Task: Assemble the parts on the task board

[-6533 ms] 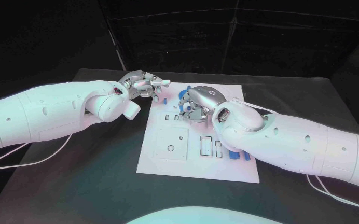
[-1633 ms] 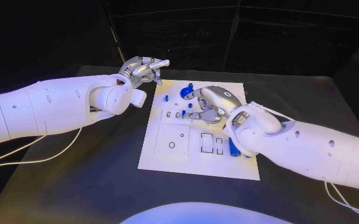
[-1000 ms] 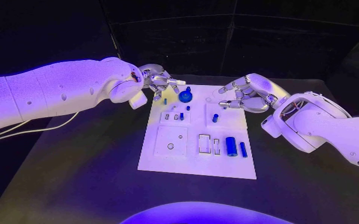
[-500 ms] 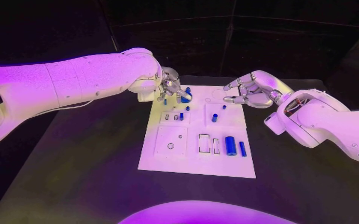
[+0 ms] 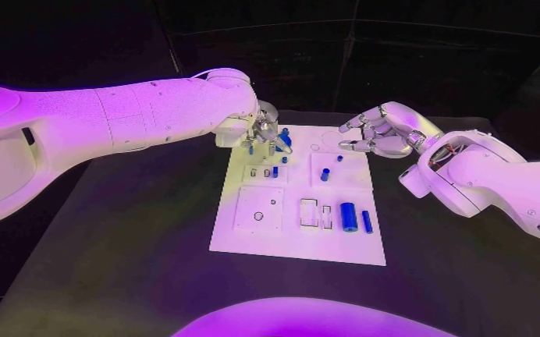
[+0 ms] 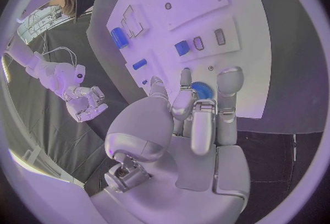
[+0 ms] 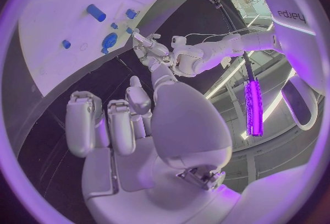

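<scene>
Your left hand [image 5: 265, 130] sits over the upper left corner of the task board [image 5: 295, 239], fingers part curled above and beside the round blue part [image 6: 201, 89] there. They do not pinch it; in the left wrist view the fingertips [image 6: 230, 77] flank the disc but do not hold it. Your right hand [image 5: 377, 132] hovers off the board's upper right edge, fingers curled, holding nothing. To do this step well, close evenly on the disc's rim, keep it level, and lift straight before seeking its seat. The short blue peg [image 5: 324, 174] stands mid-board; two blue cylinders [image 5: 349, 217] lie at lower right. The empty recesses' shapes are round and rectangular.
</scene>
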Controlling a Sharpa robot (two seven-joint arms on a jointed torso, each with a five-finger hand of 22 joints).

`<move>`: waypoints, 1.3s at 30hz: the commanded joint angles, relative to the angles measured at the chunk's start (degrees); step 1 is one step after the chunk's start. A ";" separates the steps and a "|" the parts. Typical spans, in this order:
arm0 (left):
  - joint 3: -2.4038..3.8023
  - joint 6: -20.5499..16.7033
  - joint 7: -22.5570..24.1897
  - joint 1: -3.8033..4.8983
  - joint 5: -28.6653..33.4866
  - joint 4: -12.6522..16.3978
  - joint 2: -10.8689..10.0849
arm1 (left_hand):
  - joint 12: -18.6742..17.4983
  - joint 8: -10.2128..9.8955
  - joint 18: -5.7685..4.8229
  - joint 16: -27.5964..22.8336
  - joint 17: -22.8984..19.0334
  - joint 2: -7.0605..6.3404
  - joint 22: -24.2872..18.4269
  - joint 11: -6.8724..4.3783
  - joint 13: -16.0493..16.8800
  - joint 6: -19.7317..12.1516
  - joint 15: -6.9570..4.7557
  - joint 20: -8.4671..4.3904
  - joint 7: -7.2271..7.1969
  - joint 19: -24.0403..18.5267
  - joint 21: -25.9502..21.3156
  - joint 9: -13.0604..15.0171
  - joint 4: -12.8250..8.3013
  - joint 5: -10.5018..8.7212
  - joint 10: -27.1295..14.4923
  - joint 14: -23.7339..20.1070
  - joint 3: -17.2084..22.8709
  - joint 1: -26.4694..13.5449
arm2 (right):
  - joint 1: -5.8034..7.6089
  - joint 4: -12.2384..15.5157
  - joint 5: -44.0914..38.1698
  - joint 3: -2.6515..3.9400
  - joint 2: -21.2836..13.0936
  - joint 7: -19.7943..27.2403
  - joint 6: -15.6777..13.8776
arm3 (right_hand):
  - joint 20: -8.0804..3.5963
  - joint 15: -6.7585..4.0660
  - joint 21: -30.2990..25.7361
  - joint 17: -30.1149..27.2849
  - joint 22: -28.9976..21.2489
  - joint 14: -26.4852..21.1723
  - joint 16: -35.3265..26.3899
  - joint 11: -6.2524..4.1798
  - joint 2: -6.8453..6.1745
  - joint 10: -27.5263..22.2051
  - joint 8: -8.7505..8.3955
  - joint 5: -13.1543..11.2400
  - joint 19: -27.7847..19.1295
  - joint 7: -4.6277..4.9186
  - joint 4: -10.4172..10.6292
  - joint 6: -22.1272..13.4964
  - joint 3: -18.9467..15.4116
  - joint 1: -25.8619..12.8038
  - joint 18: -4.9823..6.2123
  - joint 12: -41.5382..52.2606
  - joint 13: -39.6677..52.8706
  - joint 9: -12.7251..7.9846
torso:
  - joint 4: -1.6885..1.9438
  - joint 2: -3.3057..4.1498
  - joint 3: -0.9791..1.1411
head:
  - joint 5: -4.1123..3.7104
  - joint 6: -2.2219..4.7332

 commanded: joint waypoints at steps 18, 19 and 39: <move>-0.83 4.99 -1.26 -1.71 -1.72 -3.21 2.38 | 0.21 0.92 -0.84 0.25 9.74 0.00 0.39 -0.13 -0.07 -0.24 -0.56 -0.13 -0.51 0.42 0.44 0.72 0.67 0.26 0.09 4.77 -0.22 0.48 | 0.10 -0.88 0.31 0.04 0.39 -0.70 -0.23 | -0.45 -0.44 -1.11 11.42 -1.34 5.11 -0.96 -0.09 0.31 -0.77 0.45 2.79 -0.68 -0.13 -0.10 -0.07 -0.84 0.60 0.79 -1.66 -1.75 -0.25 | 0.03 -0.02 -0.04 | -0.12 -0.25; -0.84 4.91 -1.25 -1.76 -1.57 -3.25 2.42 | 0.17 1.02 -0.84 0.24 9.71 0.03 0.38 -0.14 -0.14 -0.31 -0.56 -0.13 -0.52 0.39 0.44 0.83 0.62 0.27 0.04 4.77 -0.18 0.60 | 0.10 -0.91 0.31 0.04 0.39 -0.69 -0.39 | -0.44 -0.43 -1.20 11.33 -1.48 5.08 -1.03 -0.08 0.30 -0.90 0.43 2.90 -0.75 -0.12 -0.09 -0.12 -0.88 0.59 0.82 -1.80 -1.91 -0.26 | 0.03 -0.01 -0.04 | -0.12 -0.27; -0.85 5.78 -1.28 -2.25 -0.59 -3.81 3.23 | 0.18 2.13 -0.88 0.28 9.80 -0.11 0.72 -0.14 0.12 -1.24 -0.56 -0.16 -0.51 0.28 0.62 2.02 -0.04 0.28 0.04 4.77 0.29 1.97 | 0.10 -1.17 0.38 0.04 0.65 -0.72 -1.09 | -0.42 -0.40 -1.50 10.95 -1.93 4.94 -1.38 -0.05 0.38 -1.61 0.47 3.79 -0.97 -0.09 -0.10 -0.28 -1.02 0.67 0.90 -2.61 -2.78 -0.30 | -0.01 0.01 -0.02 | -0.73 -0.78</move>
